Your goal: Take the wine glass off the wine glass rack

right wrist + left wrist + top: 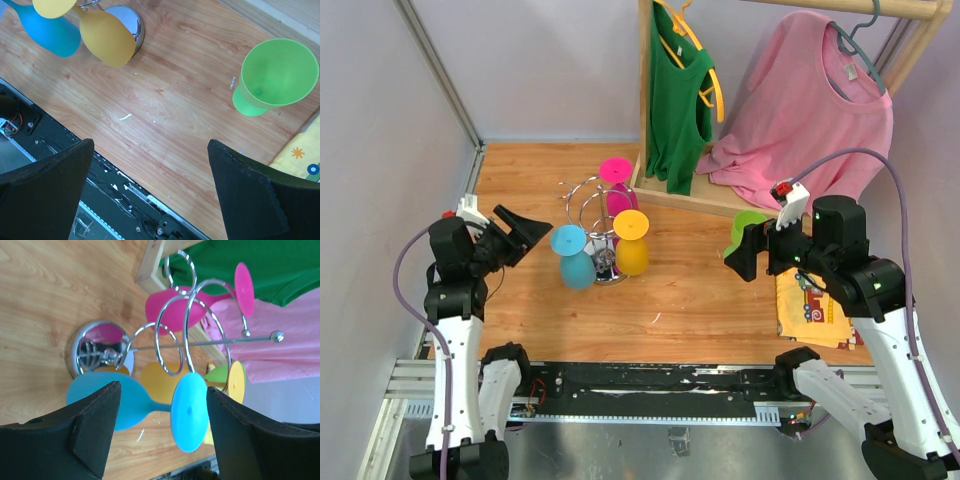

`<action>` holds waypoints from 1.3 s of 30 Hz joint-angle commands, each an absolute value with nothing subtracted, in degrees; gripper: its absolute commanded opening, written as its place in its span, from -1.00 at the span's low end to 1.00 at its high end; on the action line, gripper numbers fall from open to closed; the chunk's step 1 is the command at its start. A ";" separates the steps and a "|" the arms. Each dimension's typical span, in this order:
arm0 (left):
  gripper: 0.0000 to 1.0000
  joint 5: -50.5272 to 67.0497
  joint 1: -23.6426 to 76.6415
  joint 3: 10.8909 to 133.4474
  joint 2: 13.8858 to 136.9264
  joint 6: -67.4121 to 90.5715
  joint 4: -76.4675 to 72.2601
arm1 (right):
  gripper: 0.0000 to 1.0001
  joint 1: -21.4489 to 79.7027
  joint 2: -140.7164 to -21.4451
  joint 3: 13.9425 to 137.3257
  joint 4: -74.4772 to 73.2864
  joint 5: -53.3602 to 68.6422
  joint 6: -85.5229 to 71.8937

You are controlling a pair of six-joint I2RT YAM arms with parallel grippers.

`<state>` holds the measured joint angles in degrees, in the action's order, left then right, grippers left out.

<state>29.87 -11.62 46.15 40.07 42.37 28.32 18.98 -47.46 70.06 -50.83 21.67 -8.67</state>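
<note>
The blue wine glass [576, 264] hangs upside down on the wine glass rack [588, 195] in the middle of the desk [690, 300], so the lift-off looks entirely undone. The left hand [532, 240], fingers spread and released, points at it from the left without touching. The right hand [745, 255], also released and holding nothing, hovers at the right by a standing green glass [748, 228].
</note>
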 commanded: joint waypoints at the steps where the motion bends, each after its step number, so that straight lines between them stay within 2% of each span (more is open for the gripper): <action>1: 0.44 36.57 -12.24 43.61 38.20 46.07 30.90 | 0.97 17.41 -46.76 70.01 -49.81 22.76 -8.61; 7: 0.36 41.92 -12.27 41.63 36.92 49.96 31.55 | 0.97 17.45 -46.03 69.92 -50.01 22.35 -8.81; 20: 0.26 43.67 -12.23 40.64 33.65 56.20 33.29 | 0.96 17.43 -45.67 70.45 -50.92 22.76 -9.71; 31: -0.25 44.66 -12.28 40.61 34.24 57.57 33.19 | 0.97 17.44 -45.35 69.82 -50.93 22.86 -10.11; 39: -0.30 45.70 -12.24 40.09 35.31 58.39 31.13 | 0.97 17.45 -45.09 69.38 -50.63 23.27 -10.45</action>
<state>43.20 -11.88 40.40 35.11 57.56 33.17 18.98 -45.91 69.97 -50.85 22.28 -9.54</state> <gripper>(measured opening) 0.358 0.984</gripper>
